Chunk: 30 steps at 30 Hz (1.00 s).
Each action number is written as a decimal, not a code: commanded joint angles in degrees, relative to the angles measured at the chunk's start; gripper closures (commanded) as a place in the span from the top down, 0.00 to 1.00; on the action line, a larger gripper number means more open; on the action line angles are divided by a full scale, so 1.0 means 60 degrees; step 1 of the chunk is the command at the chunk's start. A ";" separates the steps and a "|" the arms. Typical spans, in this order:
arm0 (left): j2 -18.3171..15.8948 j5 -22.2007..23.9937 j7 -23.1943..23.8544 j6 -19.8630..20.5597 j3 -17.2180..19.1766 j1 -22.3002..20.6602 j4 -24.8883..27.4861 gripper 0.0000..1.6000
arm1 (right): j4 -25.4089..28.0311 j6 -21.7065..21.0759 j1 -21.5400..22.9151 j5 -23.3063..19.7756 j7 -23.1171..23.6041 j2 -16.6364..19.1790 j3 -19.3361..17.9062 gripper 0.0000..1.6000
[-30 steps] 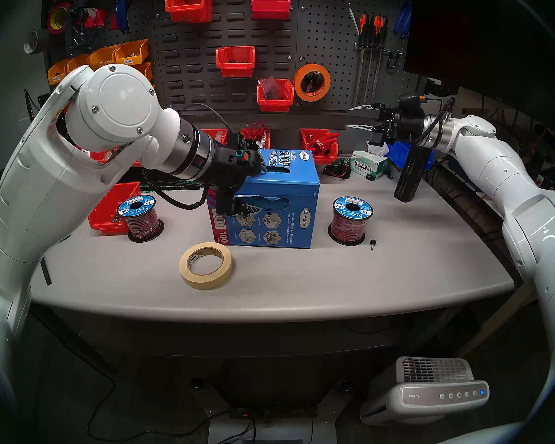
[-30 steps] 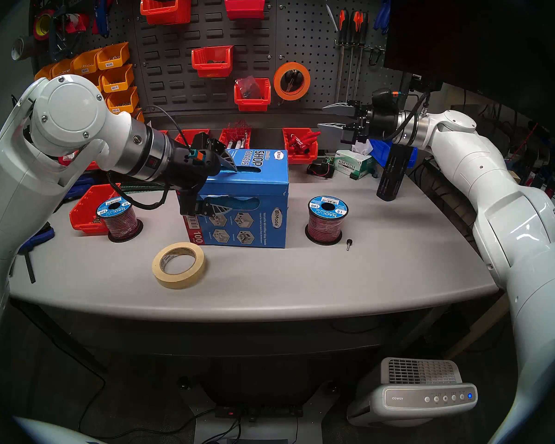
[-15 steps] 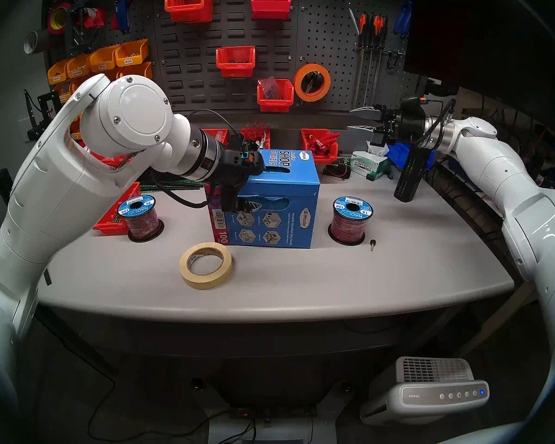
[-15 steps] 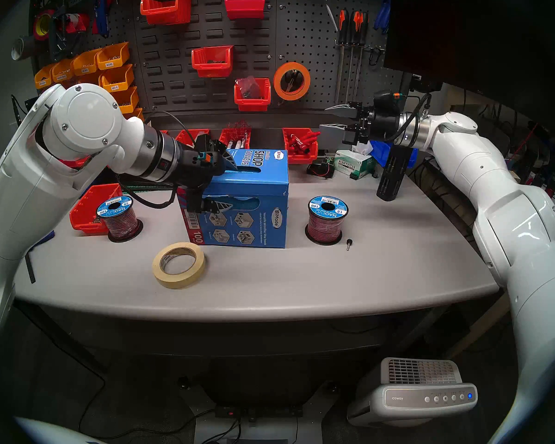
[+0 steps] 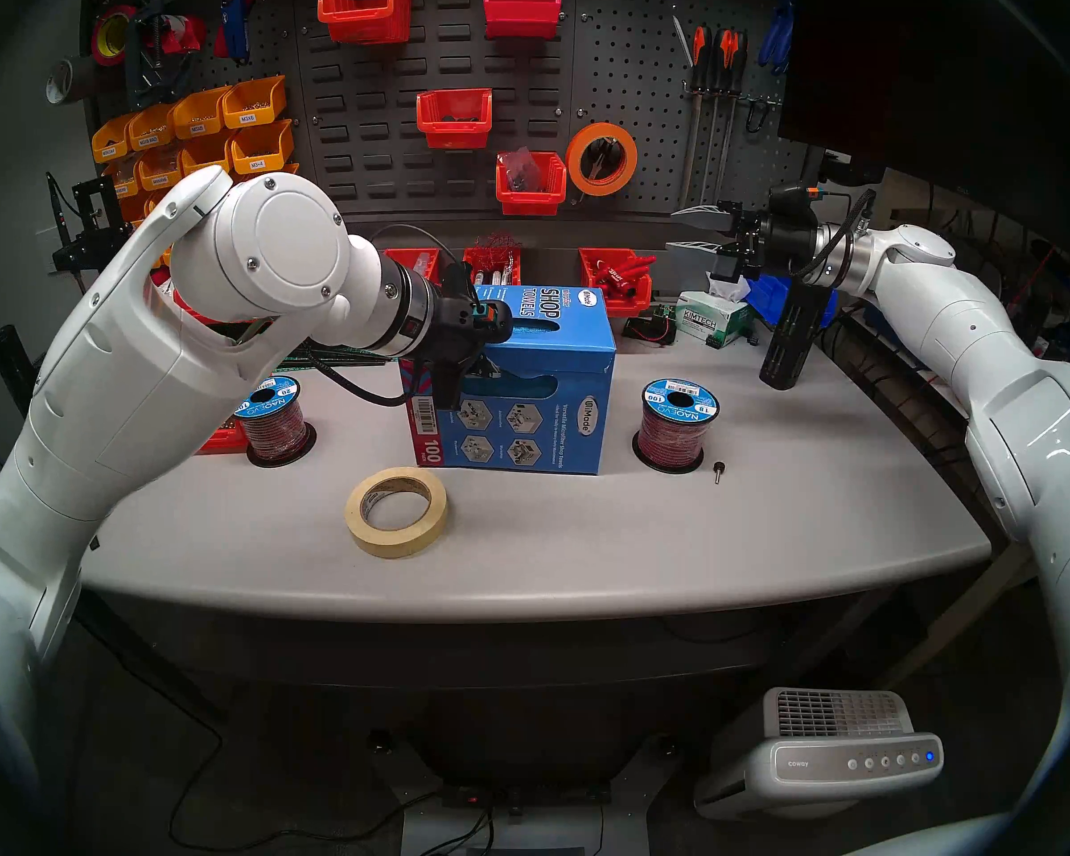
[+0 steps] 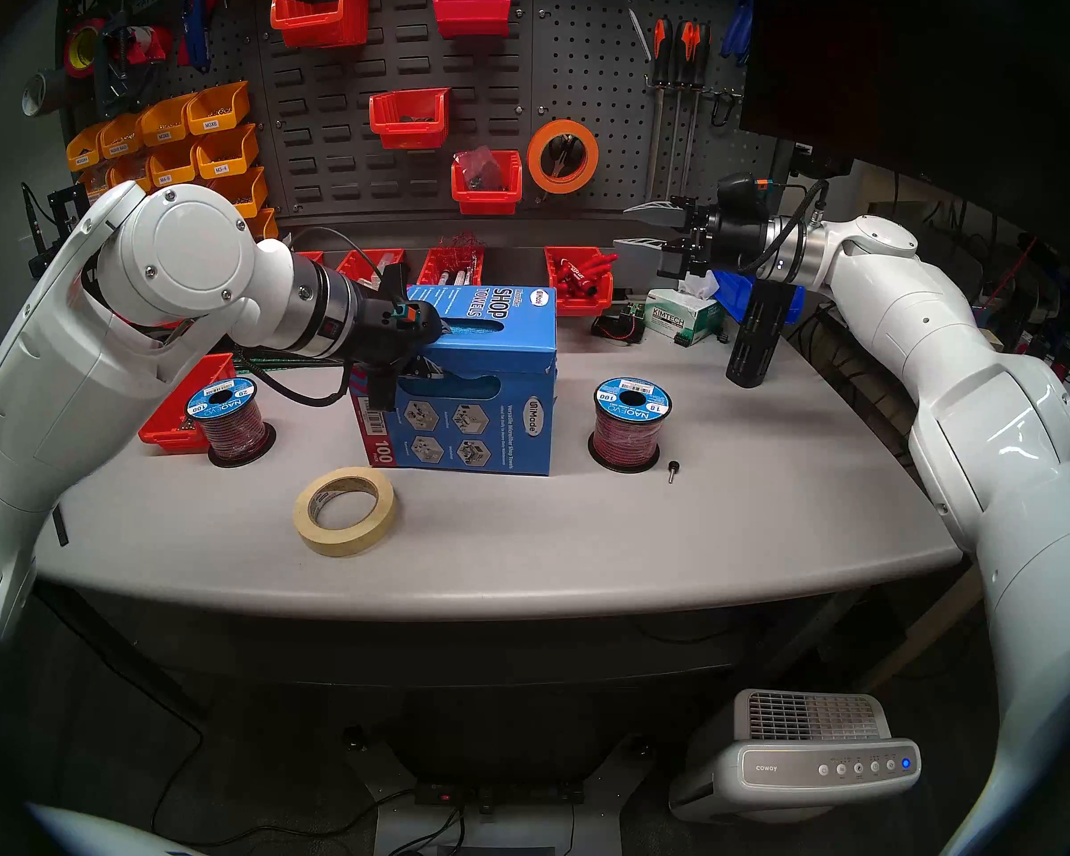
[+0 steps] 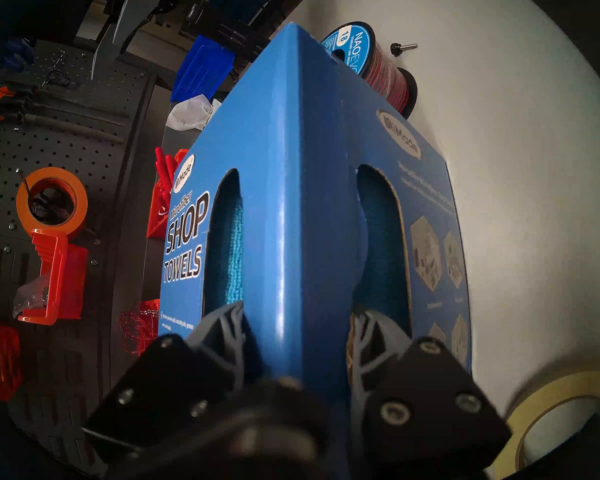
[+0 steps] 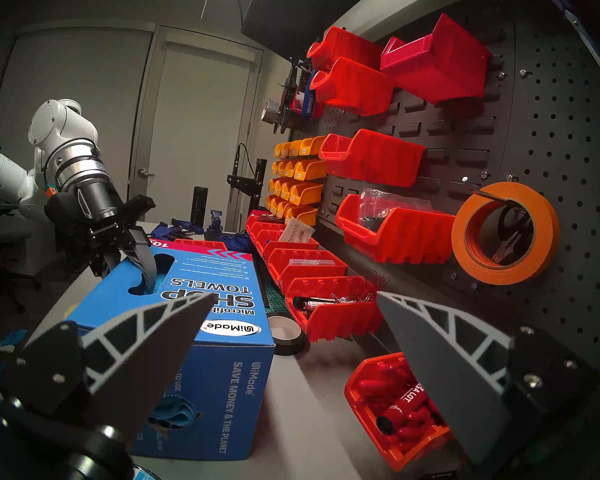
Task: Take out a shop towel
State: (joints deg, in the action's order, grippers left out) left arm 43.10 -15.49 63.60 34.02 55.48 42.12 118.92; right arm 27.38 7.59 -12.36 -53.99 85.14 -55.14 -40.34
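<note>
Blue cardboard carton point(image 5: 526, 397) stands on the table; bright blue microfiber shop towel point(image 7: 227, 254) sits inside its slots. My left gripper point(image 7: 298, 334) straddles the carton's corner edge, half-closed, one finger in each slot; towel grip unconfirmed. Risk: pinching cardboard drags the carton. My right gripper point(image 8: 291, 334) hangs spread, empty.
</note>
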 commanded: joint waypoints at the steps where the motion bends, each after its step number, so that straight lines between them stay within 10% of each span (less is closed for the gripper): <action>1: 0.0492 0.0107 -0.1106 0.0585 0.0778 0.0223 0.0292 0.00 | 0.0042 -0.0003 0.0424 -0.0166 -0.0023 -0.0039 -0.0069 1.00; 30: 0.1721 0.1425 -0.3765 0.2716 0.4200 0.3124 0.1952 0.00 | -0.0169 0.0045 0.0446 -0.0097 -0.0023 -0.0273 0.0020 1.00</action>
State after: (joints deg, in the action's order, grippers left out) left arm 49.33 -8.01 45.82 49.44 74.50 58.75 127.27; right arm 26.10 7.85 -12.31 -53.99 85.14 -56.75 -39.64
